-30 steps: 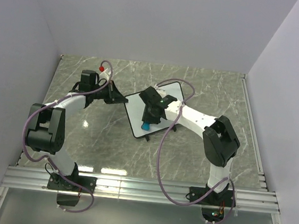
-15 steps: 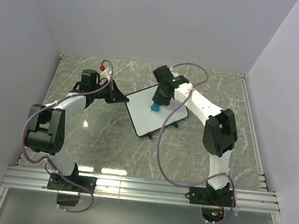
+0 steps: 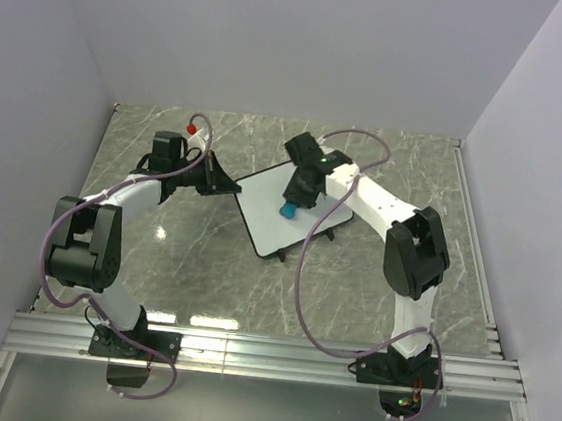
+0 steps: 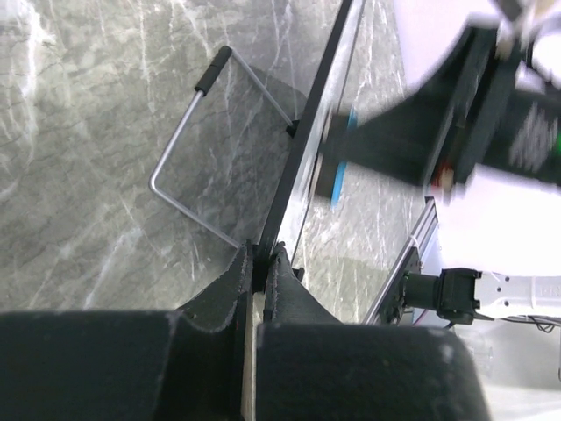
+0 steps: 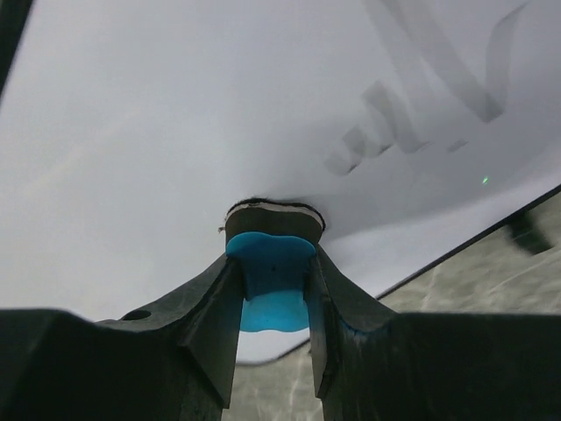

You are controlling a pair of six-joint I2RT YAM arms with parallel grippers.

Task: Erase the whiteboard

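Note:
The whiteboard (image 3: 263, 221) stands tilted in the middle of the marble table; I see no dark writing on it from above. My left gripper (image 3: 226, 183) is shut on its left edge; the left wrist view shows the black frame (image 4: 307, 132) edge-on between the fingertips of that gripper (image 4: 263, 256). My right gripper (image 3: 292, 202) is shut on the blue eraser (image 3: 288, 210) and presses it on about the middle of the board. In the right wrist view the eraser (image 5: 272, 272) sits between the fingers of that gripper (image 5: 273, 263), pad against the white surface (image 5: 175, 132), with faint grey streaks (image 5: 412, 96) nearby.
The board's wire stand (image 4: 188, 149) rests on the table behind it. A metal rail (image 3: 266, 355) runs along the near edge by the arm bases. Grey walls close in the table on three sides. Loose cables loop off both arms.
My right gripper has carried the eraser from the board's lower middle up to about its middle, then back slightly down. The left gripper and board have stayed put.

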